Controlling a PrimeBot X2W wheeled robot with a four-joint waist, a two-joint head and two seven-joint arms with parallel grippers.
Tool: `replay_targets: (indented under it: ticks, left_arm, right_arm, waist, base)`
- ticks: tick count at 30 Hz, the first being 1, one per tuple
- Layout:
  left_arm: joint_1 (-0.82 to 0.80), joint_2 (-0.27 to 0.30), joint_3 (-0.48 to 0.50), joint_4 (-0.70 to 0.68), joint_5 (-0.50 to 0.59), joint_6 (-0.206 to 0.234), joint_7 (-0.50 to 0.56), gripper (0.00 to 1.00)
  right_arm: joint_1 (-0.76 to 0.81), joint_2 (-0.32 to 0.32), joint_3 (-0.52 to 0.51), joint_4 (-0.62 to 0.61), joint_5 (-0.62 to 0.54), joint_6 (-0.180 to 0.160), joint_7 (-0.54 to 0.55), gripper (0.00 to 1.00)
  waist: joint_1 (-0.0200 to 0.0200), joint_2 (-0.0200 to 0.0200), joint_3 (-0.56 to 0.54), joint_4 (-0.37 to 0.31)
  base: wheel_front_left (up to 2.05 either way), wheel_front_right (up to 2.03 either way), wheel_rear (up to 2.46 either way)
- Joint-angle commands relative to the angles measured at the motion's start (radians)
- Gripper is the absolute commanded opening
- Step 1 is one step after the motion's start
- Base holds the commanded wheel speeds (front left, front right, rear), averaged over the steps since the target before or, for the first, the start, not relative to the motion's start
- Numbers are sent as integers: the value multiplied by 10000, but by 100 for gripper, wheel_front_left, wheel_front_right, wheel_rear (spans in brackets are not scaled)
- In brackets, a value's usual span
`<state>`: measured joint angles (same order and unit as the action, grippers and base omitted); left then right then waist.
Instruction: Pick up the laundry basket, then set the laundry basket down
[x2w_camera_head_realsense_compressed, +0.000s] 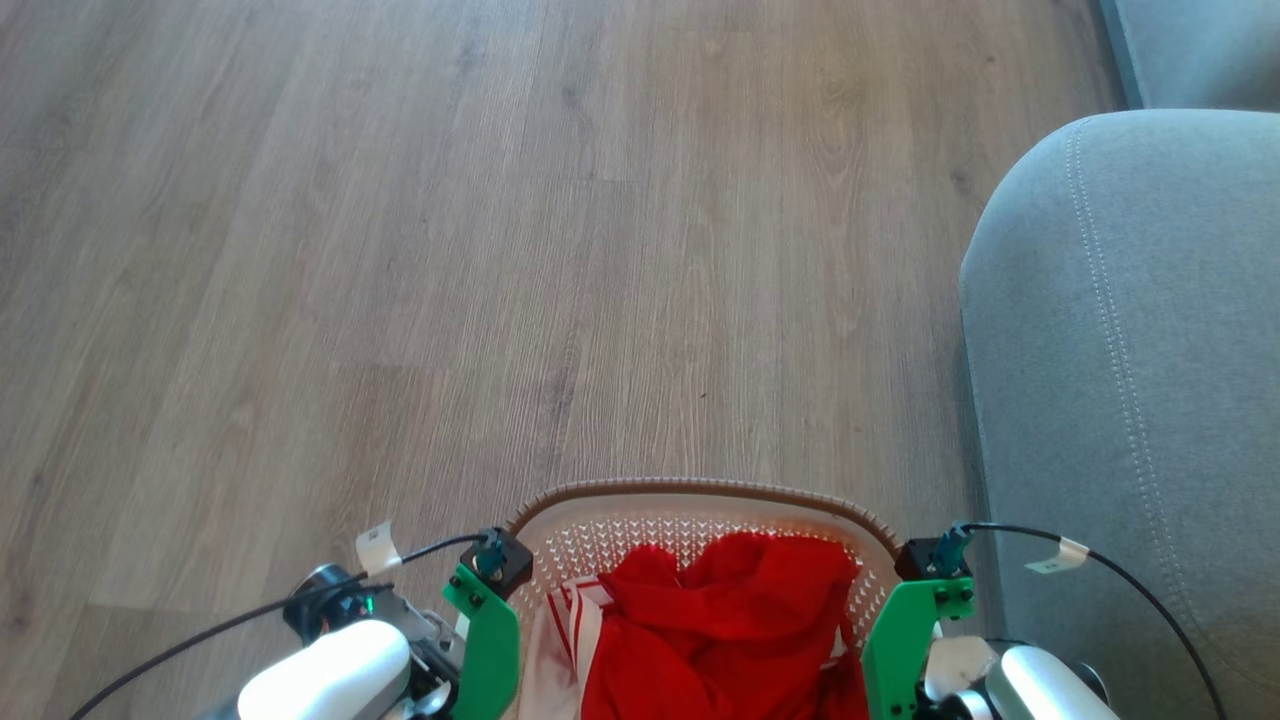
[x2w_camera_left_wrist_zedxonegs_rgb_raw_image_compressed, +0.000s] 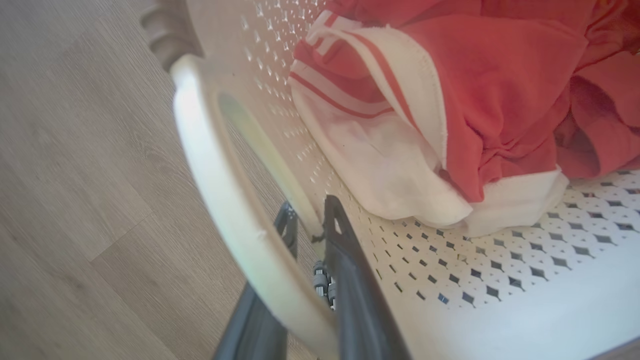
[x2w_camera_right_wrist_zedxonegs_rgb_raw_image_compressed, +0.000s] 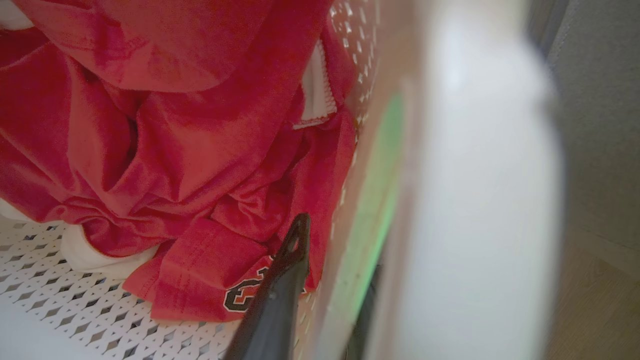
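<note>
The laundry basket (x2w_camera_head_realsense_compressed: 700, 492), cream with a brown woven-look rim, sits at the bottom centre of the head view between my two arms, red and white clothes (x2w_camera_head_realsense_compressed: 720, 620) heaped inside. In the left wrist view my left gripper (x2w_camera_left_wrist_zedxonegs_rgb_raw_image_compressed: 310, 216) is shut on the basket's side wall just under its white handle (x2w_camera_left_wrist_zedxonegs_rgb_raw_image_compressed: 220, 185), one finger inside and one outside. My right gripper (x2w_camera_right_wrist_zedxonegs_rgb_raw_image_compressed: 335, 240) clamps the opposite wall: one dark finger (x2w_camera_right_wrist_zedxonegs_rgb_raw_image_compressed: 292, 250) lies inside against a red garment, while the outer finger is mostly hidden behind the blurred handle (x2w_camera_right_wrist_zedxonegs_rgb_raw_image_compressed: 480, 175).
A grey sofa arm (x2w_camera_head_realsense_compressed: 1130, 350) stands close on the right, almost touching my right arm's green mount (x2w_camera_head_realsense_compressed: 905, 640). Wood-plank floor (x2w_camera_head_realsense_compressed: 500, 250) stretches ahead and to the left. Black cables loop from both wrists.
</note>
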<state>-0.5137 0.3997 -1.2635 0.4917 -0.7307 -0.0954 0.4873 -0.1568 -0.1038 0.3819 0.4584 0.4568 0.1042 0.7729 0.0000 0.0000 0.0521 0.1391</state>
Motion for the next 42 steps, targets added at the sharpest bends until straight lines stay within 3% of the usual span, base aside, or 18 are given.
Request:
replay_targets:
  ticks: [1, 29, 42]
  left_arm:
    - [-98, -304, -167, -460, 189, -353, -35, 0]
    - [-106, -316, -167, -399, 137, -353, -96, 0]
    - [-592, -662, -167, 100, 60, -353, -640, 0]
  right_arm:
    - [-620, 535, 357, -1003, 88, 265, -93, 0]
    - [-800, 536, 287, -159, -215, 265, -539, 0]
    - [-1386, 535, 148, -80, -556, 265, -1668, 0]
  waist:
    - [0, 0, 0, 4]
    - [0, 0, 17, 49]
    - [0, 0, 1056, 198]
  base:
    - [0, 0, 0]
    - [0, 0, 0]
    - [0, 0, 0]
